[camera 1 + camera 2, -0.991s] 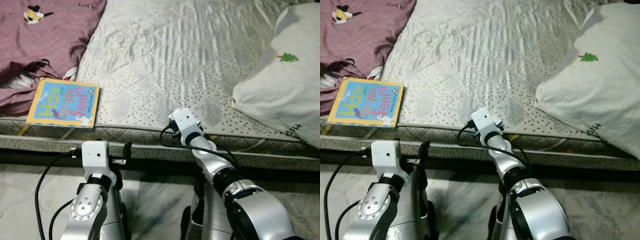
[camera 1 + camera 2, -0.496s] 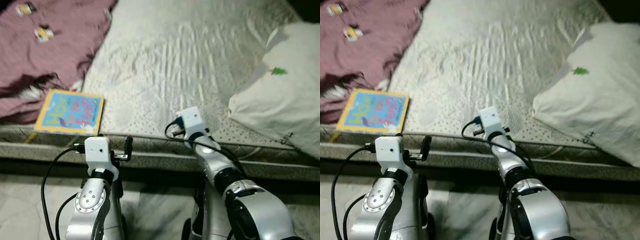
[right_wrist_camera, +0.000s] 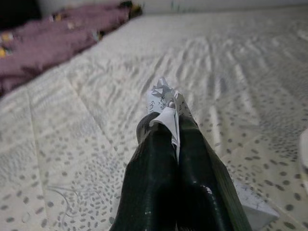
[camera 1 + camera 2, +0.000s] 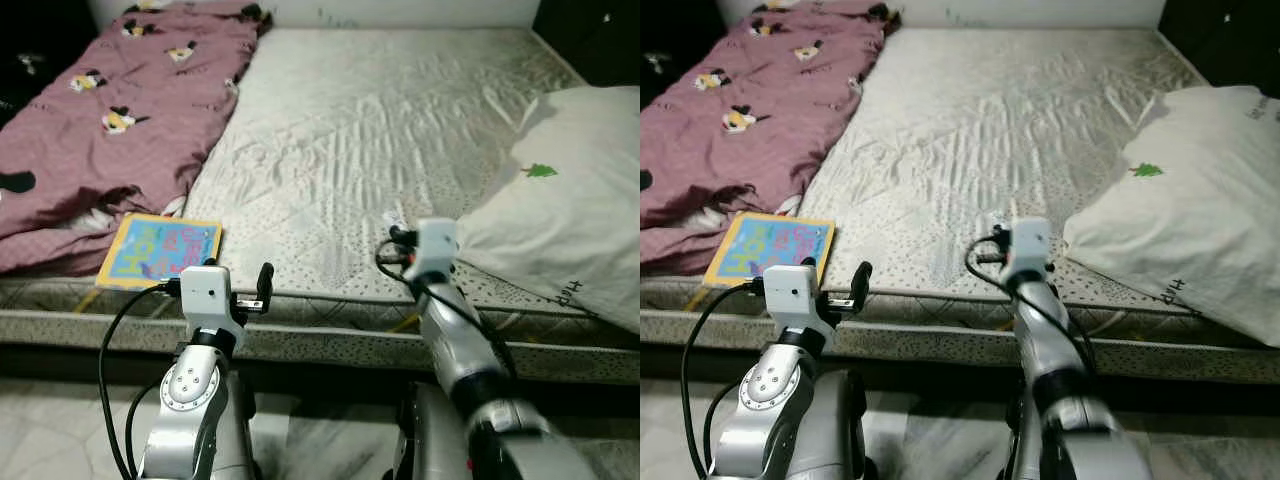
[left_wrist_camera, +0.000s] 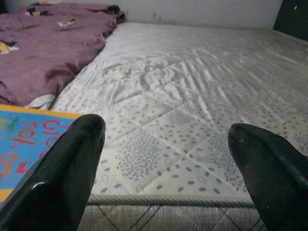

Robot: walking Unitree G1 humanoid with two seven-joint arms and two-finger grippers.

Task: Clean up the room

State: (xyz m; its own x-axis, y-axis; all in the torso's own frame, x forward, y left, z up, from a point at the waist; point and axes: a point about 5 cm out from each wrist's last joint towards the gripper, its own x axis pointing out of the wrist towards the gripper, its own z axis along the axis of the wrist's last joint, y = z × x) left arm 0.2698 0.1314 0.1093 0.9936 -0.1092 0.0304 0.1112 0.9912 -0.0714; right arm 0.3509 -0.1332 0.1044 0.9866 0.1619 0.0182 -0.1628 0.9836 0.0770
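The right gripper [image 3: 166, 122], clamped on a crumpled paper scrap [image 3: 163, 98], has risen clear of the mattress [image 4: 380, 130] (litter collected); the left gripper [image 5: 166, 159] gapes wide beside the picture book [image 4: 160, 250].

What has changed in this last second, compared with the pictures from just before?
Mostly the robot's view: its head tipped up, so more of the mattress and purple blanket shows. The right claw, shut on a scrap of white paper, has lifted and shifted rightward toward the pillow. The left claw stays open at the bed edge; the book has not moved.
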